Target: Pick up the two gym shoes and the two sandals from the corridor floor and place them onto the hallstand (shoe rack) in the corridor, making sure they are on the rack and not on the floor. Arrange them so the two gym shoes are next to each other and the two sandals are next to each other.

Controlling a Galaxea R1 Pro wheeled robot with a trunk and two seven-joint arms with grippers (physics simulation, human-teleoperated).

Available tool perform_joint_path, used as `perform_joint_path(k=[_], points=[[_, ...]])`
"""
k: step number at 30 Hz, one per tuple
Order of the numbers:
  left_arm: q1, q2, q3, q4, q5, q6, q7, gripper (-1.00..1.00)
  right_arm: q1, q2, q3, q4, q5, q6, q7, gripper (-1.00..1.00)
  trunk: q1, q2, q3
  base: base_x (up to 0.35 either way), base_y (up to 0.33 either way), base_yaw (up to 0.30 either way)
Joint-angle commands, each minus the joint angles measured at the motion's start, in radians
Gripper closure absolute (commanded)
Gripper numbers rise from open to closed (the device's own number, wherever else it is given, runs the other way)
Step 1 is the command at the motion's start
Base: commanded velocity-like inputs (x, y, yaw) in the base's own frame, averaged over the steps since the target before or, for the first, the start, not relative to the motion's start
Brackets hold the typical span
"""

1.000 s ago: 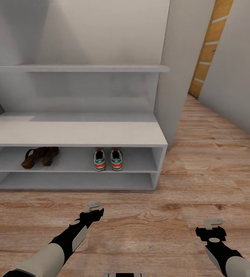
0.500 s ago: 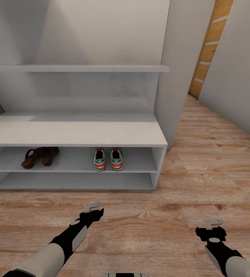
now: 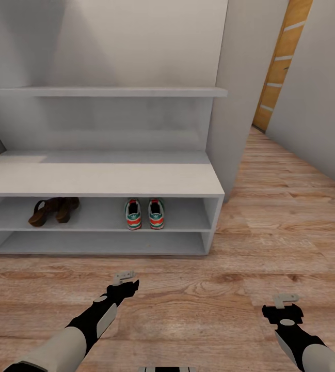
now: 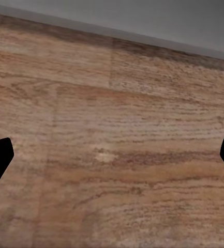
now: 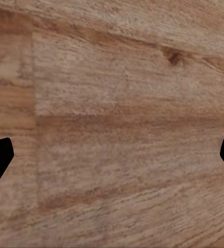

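Both pairs already stand on the hallstand's (image 3: 105, 178) upper open shelf, the gym shoes (image 3: 144, 214) side by side and the sandals (image 3: 52, 210) apparently touching, well beyond the left gripper (image 3: 124, 279) and the right gripper (image 3: 285, 301), both spread and empty over the corridor floor (image 3: 203, 305).

We see the hallstand (image 3: 105, 178) standing on the corridor floor (image 3: 250, 248); on its upper open shelf, the two sandals (image 3: 52, 211) lie side by side toward the hallstand's left end; the two gym shoes (image 3: 144, 214) sit together right of its middle, heels outward.
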State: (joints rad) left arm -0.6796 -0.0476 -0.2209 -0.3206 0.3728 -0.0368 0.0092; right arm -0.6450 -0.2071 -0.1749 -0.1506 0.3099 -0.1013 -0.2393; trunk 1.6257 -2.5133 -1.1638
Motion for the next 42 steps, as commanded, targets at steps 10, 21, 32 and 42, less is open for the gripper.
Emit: perform_joint_path(k=[10, 21, 32, 42], points=[[0.0, 0.0, 0.0, 0.0, 0.0, 0.0, 0.0, -1.0, 0.0, 0.0, 0.0, 0.0, 0.0, 0.0, 0.0, -1.0, 0.0, 0.0, 0.0, -0.063, 0.0, 0.0], [0.0, 0.0, 0.0, 0.0, 0.0, 0.001, 0.0, -1.0, 0.0, 0.0, 0.0, 0.0, 0.0, 0.0, 0.0, -1.0, 0.0, 0.0, 0.0, -0.207, 0.0, 0.0], [0.0, 0.0, 0.0, 0.0, 0.0, 0.001, 0.0, -1.0, 0.0, 0.001, 0.0, 0.0, 0.0, 0.0, 0.0, -1.0, 0.0, 0.0, 0.0, -0.111, 0.0, 0.0], [0.0, 0.0, 0.001, -0.002, 0.0, 0.001, -0.001, -1.0, 0.0, 0.002, 0.0, 0.0, 0.0, 0.0, 0.0, -1.0, 0.0, 0.0, 0.0, -0.013, 0.0, 0.0]])
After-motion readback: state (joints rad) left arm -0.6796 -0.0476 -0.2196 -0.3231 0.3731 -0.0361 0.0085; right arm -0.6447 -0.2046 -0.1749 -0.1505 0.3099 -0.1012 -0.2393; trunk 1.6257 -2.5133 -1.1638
